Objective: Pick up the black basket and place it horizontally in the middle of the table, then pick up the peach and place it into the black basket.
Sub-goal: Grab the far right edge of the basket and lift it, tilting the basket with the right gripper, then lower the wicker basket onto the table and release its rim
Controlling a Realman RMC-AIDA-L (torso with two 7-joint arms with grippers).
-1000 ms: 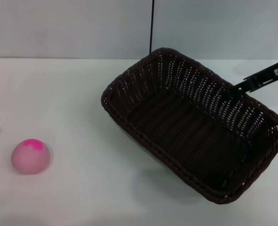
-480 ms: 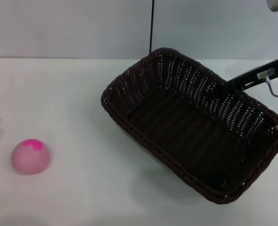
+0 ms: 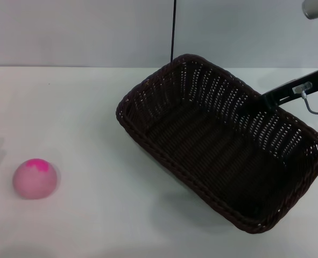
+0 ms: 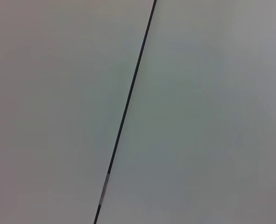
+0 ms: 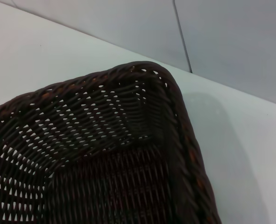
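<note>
Since a second ago the right gripper [image 3: 263, 101], jaw state impossible to tell, has edged slightly along the far rim of the black basket [image 3: 223, 142], which sits unmoved, the peach [image 3: 35, 178] well apart.

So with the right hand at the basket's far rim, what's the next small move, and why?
Probably ease the right hand down over the black basket rim and grip it. The basket lies diagonally toward the right of the table, the peach sits far left, and no grasp is visible.
</note>
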